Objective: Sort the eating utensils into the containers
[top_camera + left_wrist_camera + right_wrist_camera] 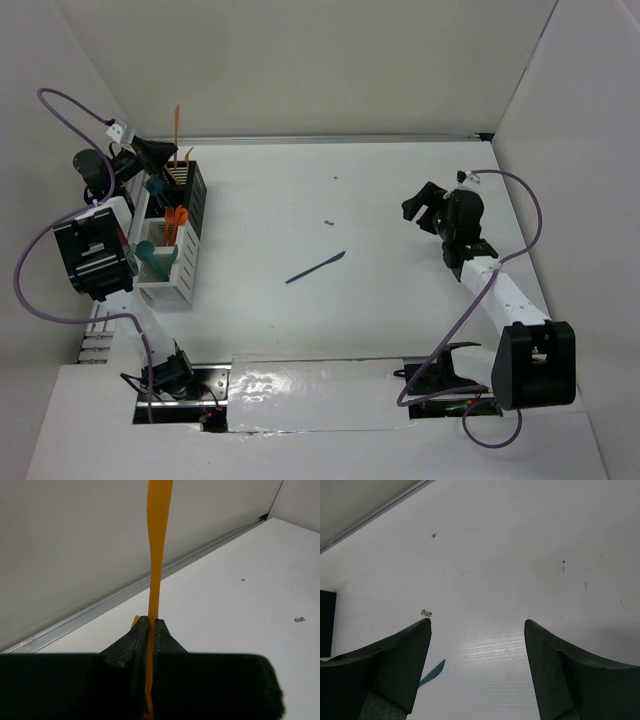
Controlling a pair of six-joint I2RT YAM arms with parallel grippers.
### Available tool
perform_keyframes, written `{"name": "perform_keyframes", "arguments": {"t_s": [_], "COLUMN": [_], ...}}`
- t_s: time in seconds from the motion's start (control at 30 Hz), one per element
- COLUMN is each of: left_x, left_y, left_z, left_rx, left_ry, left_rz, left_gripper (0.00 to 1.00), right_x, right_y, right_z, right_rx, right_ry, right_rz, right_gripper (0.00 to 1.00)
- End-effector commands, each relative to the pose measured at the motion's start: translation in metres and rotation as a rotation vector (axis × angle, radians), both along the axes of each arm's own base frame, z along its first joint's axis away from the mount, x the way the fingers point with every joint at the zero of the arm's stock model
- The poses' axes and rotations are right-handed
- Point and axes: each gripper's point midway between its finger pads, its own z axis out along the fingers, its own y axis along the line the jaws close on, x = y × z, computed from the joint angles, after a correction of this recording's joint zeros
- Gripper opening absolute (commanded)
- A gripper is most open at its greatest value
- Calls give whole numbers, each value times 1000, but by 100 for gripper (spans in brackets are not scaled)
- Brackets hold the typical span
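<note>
**Operator:** One piece lay loose: a blue knife (316,268), flat near the middle of the table (400,200), well apart from the bins (170,288) at the left edge. Which step was in hand?

**Technician:** Placement. The left gripper (150,626) was pinched narrow on an orange knife (159,555), held upright with the serrated end up, over the far end of the bins. Other utensils (172,222) already stood inside them.

**Operator:** And the right gripper (477,622)?

**Technician:** Wide and holding nothing. It hovered over the right side of the table, with the blue knife to its near left.

**Operator:** What did the next move call for?

**Technician:** As judged: lower the orange knife into a bin, then release. Which bin it hung over could not be told. The blue knife would then need a low pinch, since it lay thin against the surface.
</note>
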Motion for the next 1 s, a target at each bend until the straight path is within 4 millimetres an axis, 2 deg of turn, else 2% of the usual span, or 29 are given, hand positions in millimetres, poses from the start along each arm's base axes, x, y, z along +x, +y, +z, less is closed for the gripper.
{"name": "perform_keyframes", "arguments": {"t_s": [0.0,0.03,0.17,0.47,0.53,0.6,0.73,0.77,0.83,0.87,0.93,0.97], "left_x": [6,8,9,1,0,1,-2,-4,-9,-13,-19,-24], "left_y": [-6,-5,-2,7,6,9,8,7,7,8,10,8], "left_z": [35,30,9,-14,-18,-15,-17,-11,-7,0,12,26], "left_rx": [144,146,135,163,166,182,184,193,206,213,213,220], "left_ry": [-199,-190,-155,-130,-117,-119,-98,-114,-127,-138,-143,-159], "left_rz": [-56,-61,-42,-34,-59,-72,-64,-55,-49,-43,-44,-41], "left_gripper": [8,8,8,7,11,23,39,47,52,55,57,58], "right_x": [0,0,-3,2,2,2,1,1,1,-1,-1,-2], "right_y": [-14,-18,-17,-16,-14,-14,-14,-14,-12,-12,-11,-11], "right_z": [19,25,22,16,15,15,17,19,19,17,18,17], "right_rx": [-53,-55,-55,-49,-41,-42,-38,-35,-33,-35,-34,-35], "right_ry": [-100,-116,-106,-92,-87,-87,-94,-98,-99,-90,-91,-84], "right_rz": [-52,-69,-68,-62,-55,-55,-54,-57,-45,-46,-36,-36], "right_gripper": [81,82,82,82,81,82,82,82,82,82,82,82]}}
